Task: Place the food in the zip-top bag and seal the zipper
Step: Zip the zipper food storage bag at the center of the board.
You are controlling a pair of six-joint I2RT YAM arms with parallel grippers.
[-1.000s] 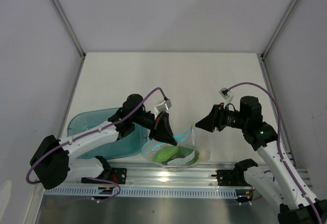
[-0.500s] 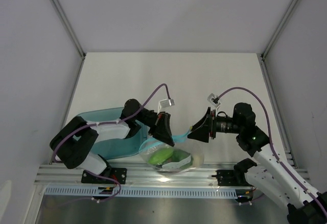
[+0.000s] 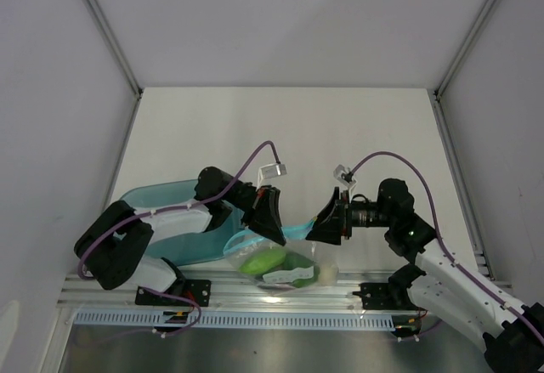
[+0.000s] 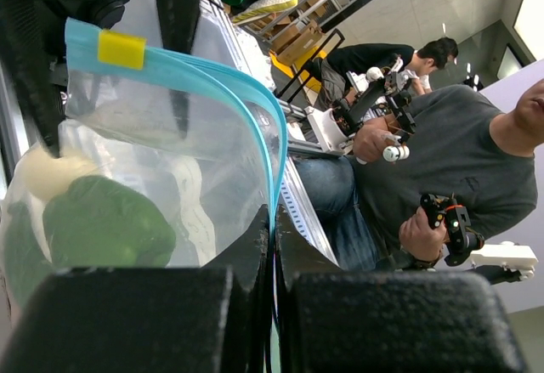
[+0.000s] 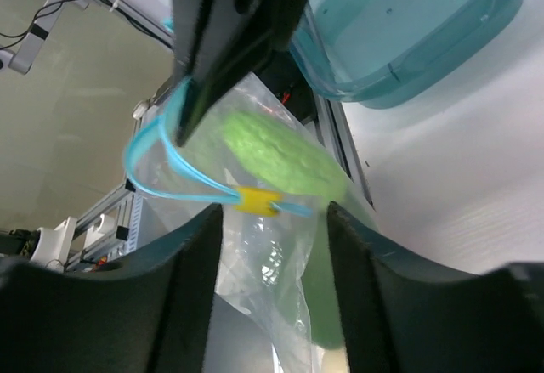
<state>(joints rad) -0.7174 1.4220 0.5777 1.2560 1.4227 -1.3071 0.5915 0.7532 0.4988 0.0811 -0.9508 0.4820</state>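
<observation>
Zipper [image 4: 221,80] is pinched tight in your left claw [image 4: 272,222]. Your right claw [image 5: 274,216] stands open, the yellow slider [image 5: 257,200] between its fingers. Green food [image 5: 280,156] lies inside the zip-top bag [image 4: 195,152].

A white table [image 3: 280,135] bears a teal tray [image 3: 157,196] at its near left.

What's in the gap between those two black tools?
The blue zipper strip runs from the left tool toward the right tool in the top view. The right wrist view shows its yellow slider between that tool's fingers.
</observation>
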